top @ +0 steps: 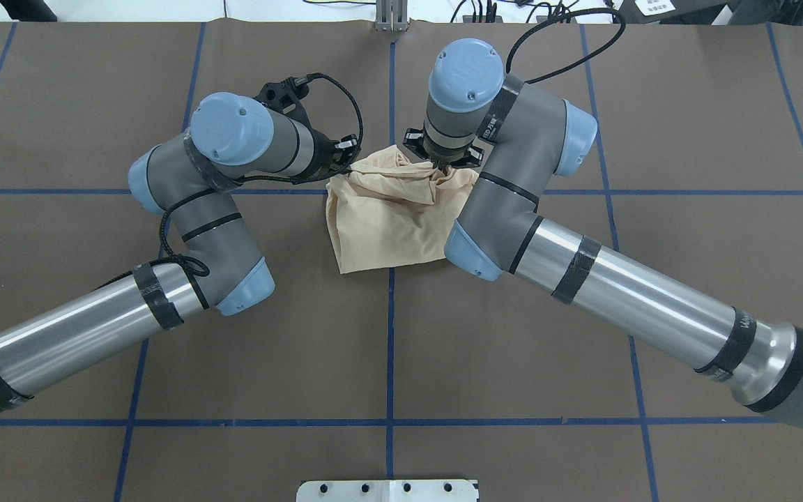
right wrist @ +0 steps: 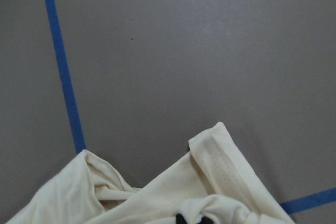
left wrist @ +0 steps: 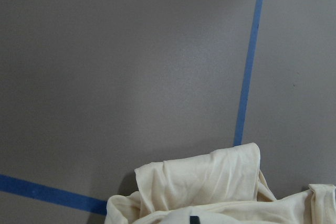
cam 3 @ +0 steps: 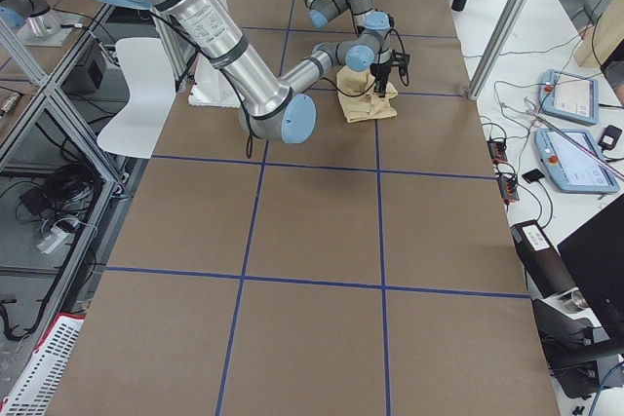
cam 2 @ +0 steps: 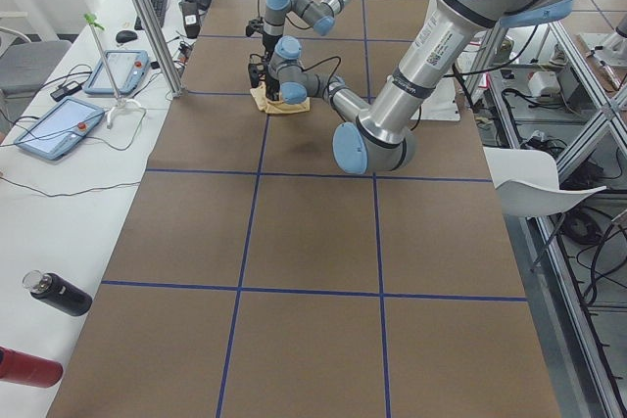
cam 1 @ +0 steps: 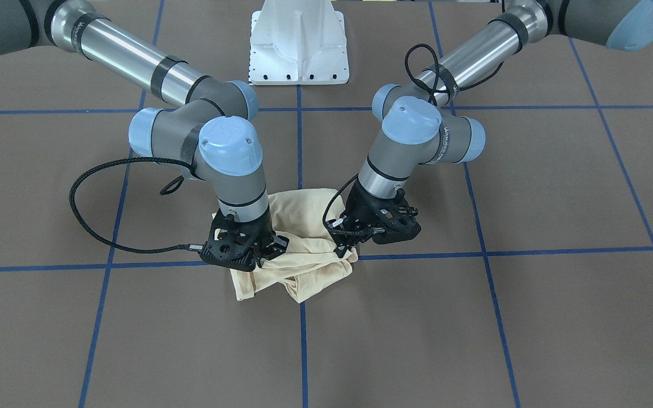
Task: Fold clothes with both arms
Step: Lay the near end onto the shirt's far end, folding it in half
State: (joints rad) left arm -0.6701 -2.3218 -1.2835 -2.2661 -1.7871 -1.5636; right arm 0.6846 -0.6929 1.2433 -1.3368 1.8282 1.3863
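Here, left gripper (cam 1: 342, 247) and right gripper (cam 1: 267, 258) tight on bunched shirt (cam 1: 309, 273).

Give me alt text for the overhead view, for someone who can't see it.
A crumpled cream shirt lies mid-table, its far edge pinched by the left end effector and the right end effector. Blue tape lines grid the brown table.

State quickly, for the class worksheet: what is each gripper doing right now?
Left gripper: closed, pinching an edge of the shirt.
Right gripper: closed, pinching a bunched peak of the shirt.
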